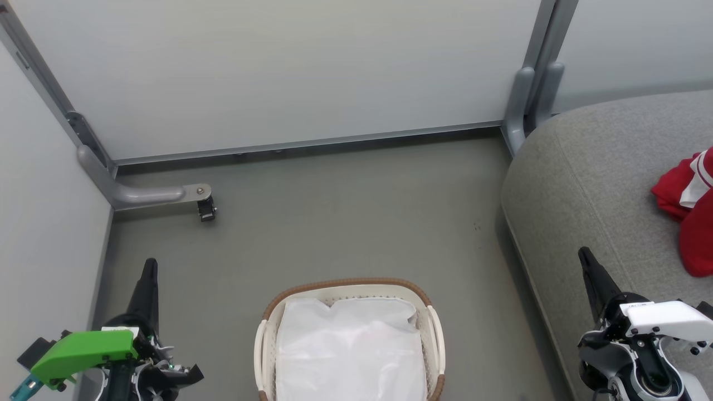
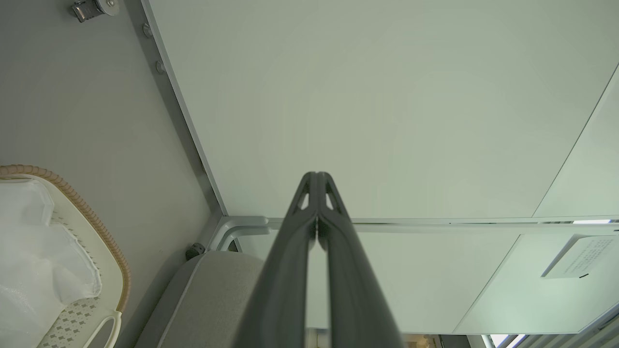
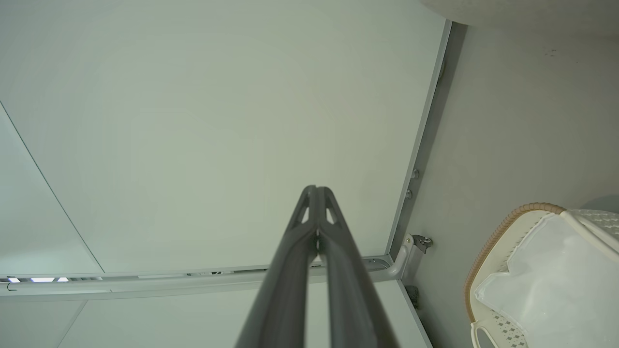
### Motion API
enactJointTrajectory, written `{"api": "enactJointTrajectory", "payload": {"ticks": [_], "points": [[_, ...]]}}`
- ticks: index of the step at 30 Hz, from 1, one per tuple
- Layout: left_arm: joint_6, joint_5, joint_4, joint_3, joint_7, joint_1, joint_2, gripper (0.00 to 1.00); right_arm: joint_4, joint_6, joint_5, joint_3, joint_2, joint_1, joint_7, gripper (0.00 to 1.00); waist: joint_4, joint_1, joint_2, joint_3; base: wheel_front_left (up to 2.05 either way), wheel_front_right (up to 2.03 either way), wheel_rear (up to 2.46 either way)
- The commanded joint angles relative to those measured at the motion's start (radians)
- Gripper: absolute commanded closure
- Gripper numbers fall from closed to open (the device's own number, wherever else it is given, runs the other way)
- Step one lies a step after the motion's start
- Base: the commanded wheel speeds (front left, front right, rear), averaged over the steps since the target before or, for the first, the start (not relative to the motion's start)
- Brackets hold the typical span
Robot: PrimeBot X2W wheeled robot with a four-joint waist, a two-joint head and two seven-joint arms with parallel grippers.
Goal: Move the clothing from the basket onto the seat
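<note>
The white basket (image 1: 434, 328) with its brown woven rim stands on the floor at the bottom centre, holding only its white liner (image 1: 348, 351). Red clothing (image 1: 688, 211) with white trim lies on the grey seat (image 1: 585, 167) at the right edge. My left gripper (image 1: 149, 267) is shut at the lower left, clear of the basket, its tips pressed together and empty in the left wrist view (image 2: 316, 176). Shut as well, my right gripper (image 1: 585, 256) rises at the lower right over the seat's front edge, holding nothing in the right wrist view (image 3: 315, 189).
Pale partition panels (image 1: 278, 72) wall off the back and left, with a grey metal foot and caster (image 1: 206, 209) on the floor near the left corner. A grey post (image 1: 529, 94) stands by the seat's back corner. Grey floor (image 1: 345, 211) lies between basket and panels.
</note>
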State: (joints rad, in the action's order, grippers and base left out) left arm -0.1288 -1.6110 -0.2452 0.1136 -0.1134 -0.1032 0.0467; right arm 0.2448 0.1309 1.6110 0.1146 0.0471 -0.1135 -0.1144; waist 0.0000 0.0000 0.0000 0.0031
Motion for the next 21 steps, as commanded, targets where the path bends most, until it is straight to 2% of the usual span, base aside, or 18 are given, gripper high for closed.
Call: {"api": "enactJointTrajectory", "payload": {"ticks": [1, 21], "points": [[-0.004, -0.004, 0.002, 0.002, -0.004, -0.012, 0.007, 1.0, -0.003, 0.0, 0.004, 0.001, 0.006, 0.01, -0.003, 1.0, 0.0, 0.0, 0.0, 0.0, 0.0, 0.0, 0.0], [-0.004, -0.004, 0.002, 0.002, -0.004, -0.011, 0.007, 1.0, -0.003, 0.0, 0.004, 0.001, 0.006, 0.01, -0.003, 1.0, 0.0, 0.0, 0.0, 0.0, 0.0, 0.0, 0.0]]}}
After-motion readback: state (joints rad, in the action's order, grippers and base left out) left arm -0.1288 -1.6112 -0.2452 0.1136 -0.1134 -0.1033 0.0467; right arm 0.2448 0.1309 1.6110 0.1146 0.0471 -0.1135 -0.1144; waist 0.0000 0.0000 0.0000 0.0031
